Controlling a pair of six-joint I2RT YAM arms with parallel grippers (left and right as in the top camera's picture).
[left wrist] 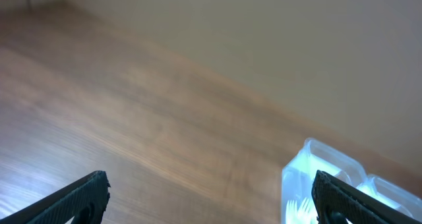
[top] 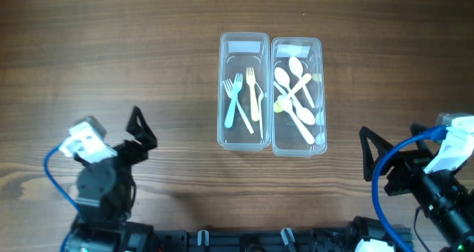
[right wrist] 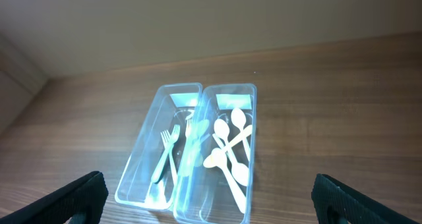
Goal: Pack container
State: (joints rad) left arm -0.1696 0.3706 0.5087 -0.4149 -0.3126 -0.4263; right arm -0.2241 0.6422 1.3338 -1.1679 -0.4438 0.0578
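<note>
Two clear plastic containers stand side by side in the middle of the table. The left container (top: pixel 244 44) (right wrist: pixel 142 155) holds four plastic forks (top: pixel 244 100) (right wrist: pixel 173 151). The right container (top: pixel 297 44) (right wrist: pixel 249 128) holds several cream plastic spoons (top: pixel 295 93) (right wrist: pixel 229 148). My left gripper (top: pixel 138 130) (left wrist: pixel 210 194) is open and empty at the near left, apart from the containers; the left container's corner (left wrist: pixel 297 184) shows by its right finger. My right gripper (top: pixel 389 157) (right wrist: pixel 208 194) is open and empty at the near right, facing both containers.
The wooden table (top: pixel 111 52) lies bare around the containers. A pale wall (left wrist: pixel 277 39) rises beyond its far edge. Blue cables (top: pixel 381 189) loop by each arm base at the near edge.
</note>
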